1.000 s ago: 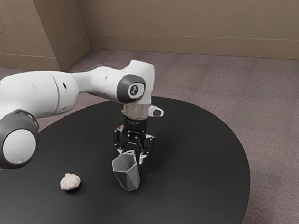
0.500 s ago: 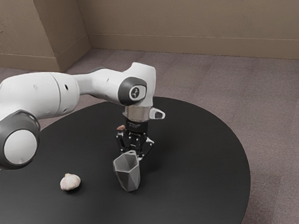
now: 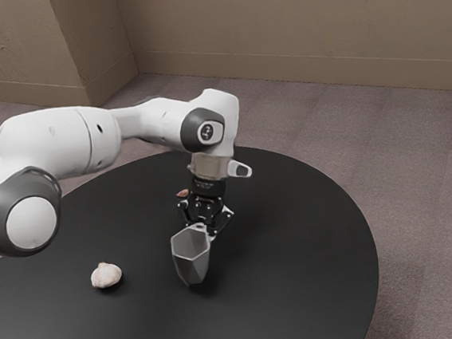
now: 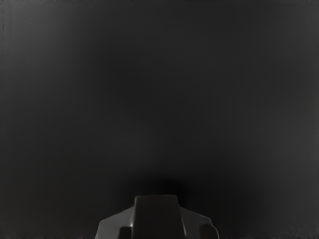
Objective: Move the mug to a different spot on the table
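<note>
A grey faceted mug (image 3: 191,261) stands near the middle of the round black table (image 3: 304,234), its open top facing up. My gripper (image 3: 202,232) points straight down at the mug's far rim, and its black fingers are shut on the rim wall. The mug's base looks just clear of the tabletop. In the wrist view, only my gripper appears at the bottom edge, with dark tabletop beyond it.
A pale garlic bulb (image 3: 106,275) lies on the table toward the exterior view's left of the mug. A small reddish object (image 3: 183,194) sits behind my hand. Brown carpet and beige walls surround the table.
My fingers have drawn together onto the mug's rim. My hand has risen a little and the mug has come up slightly with it.
</note>
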You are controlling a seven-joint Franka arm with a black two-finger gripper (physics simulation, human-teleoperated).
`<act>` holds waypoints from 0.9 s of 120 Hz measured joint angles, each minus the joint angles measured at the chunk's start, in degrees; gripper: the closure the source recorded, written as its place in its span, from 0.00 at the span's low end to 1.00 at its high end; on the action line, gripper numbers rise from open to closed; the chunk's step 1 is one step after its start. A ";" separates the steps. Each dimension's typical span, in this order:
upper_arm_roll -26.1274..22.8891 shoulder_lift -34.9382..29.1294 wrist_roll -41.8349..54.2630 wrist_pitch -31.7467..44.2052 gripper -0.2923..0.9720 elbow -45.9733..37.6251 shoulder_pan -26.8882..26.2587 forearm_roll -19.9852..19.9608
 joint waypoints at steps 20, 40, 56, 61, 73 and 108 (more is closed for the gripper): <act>0.01 1.63 0.11 -3.25 0.80 5.15 0.81 0.24; -6.03 5.15 0.44 -4.63 0.80 10.52 7.01 2.56; -7.39 7.39 1.05 -4.06 0.80 12.96 9.61 5.04; -7.42 7.52 1.29 -3.74 0.80 12.82 10.09 5.55; -7.42 7.47 2.05 -2.09 0.80 11.56 10.88 6.75; -7.71 7.38 4.17 2.42 0.79 7.43 13.61 8.02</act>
